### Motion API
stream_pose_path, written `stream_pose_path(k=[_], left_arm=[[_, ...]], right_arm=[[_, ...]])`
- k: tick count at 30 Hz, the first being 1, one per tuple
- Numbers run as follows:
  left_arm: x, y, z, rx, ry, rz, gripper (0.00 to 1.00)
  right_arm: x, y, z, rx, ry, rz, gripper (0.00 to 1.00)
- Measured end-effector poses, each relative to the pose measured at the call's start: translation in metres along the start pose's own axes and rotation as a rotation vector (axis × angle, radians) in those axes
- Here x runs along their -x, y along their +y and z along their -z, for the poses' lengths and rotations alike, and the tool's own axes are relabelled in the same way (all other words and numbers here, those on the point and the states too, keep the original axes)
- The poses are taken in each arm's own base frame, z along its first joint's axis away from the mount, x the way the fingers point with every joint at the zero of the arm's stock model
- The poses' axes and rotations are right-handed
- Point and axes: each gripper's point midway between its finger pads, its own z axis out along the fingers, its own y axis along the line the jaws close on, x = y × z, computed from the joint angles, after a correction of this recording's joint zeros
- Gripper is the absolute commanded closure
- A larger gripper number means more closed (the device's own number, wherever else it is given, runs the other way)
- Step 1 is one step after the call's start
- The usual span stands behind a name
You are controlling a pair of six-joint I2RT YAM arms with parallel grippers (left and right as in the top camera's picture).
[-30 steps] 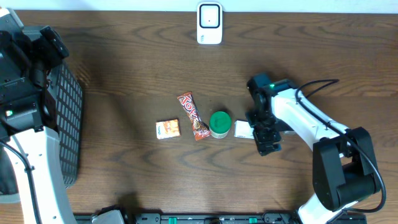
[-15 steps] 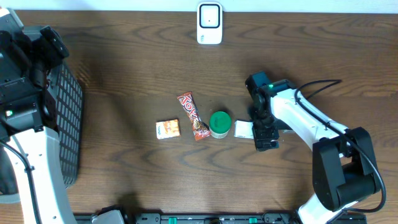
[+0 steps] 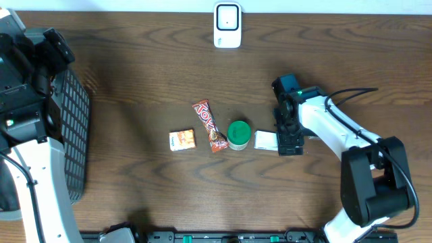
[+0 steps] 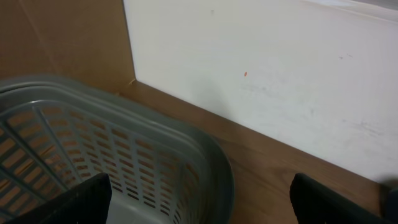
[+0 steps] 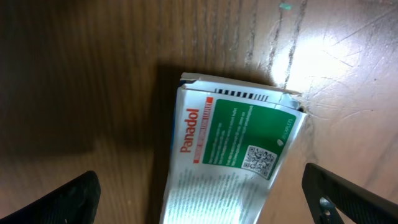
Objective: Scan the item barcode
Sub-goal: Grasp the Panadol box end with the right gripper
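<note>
A row lies mid-tabletop (image 3: 135, 81): an orange box (image 3: 182, 140), a candy bar (image 3: 210, 125), a green tub (image 3: 238, 134), then the Panadol box (image 3: 264, 140), flat just right of the tub. The scanner (image 3: 227, 25) stands well apart at the far edge. A basket (image 3: 73, 135) sits at the left.

The right claw (image 3: 290, 143) hangs wide open over the Panadol box's right end, gripping nothing; contact perhaps, I cannot tell. The left claw (image 4: 205, 205) gapes empty above the basket's corner.

A second ago the right claw sat nearer the front edge; it has slid back to the box, which has not moved.

The tabletop is dark grained wood, with a pale wall (image 4: 280, 62) behind.
</note>
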Motion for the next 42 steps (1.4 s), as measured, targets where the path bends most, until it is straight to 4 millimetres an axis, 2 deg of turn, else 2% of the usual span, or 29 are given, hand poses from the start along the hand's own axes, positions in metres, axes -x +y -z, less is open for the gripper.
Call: stream_pose_path(k=[4,15,19,28,32,37,42], left_arm=[[0.000,0.000,0.000,0.000,0.000,0.000,0.10],[0.000,0.000,0.000,-0.001,0.001,0.000,0.10],[0.000,0.000,0.000,-0.001,0.001,0.000,0.09],[0.000,0.000,0.000,-0.003,0.002,0.000,0.10],[-0.001,-0.001,0.000,-0.003,0.004,0.000,0.10],[-0.001,0.000,0.000,-0.002,0.005,0.000,0.10],[-0.002,0.000,0.000,-0.003,0.007,0.000,0.09]], right_arm=[[-0.004,-0.006,-0.020,-0.053,0.018,-0.002,0.01],[-0.009,-0.005,-0.020,-0.075,0.035,0.002,0.01],[-0.005,-0.010,-0.019,-0.105,0.009,0.017,0.11],[0.001,-0.015,-0.019,-0.122,-0.010,0.048,0.02],[0.001,-0.013,-0.023,-0.093,-0.006,0.048,0.11],[0.000,-0.002,-0.029,0.003,0.006,0.040,0.11],[0.002,-0.005,-0.030,0.017,0.028,0.004,0.16]])
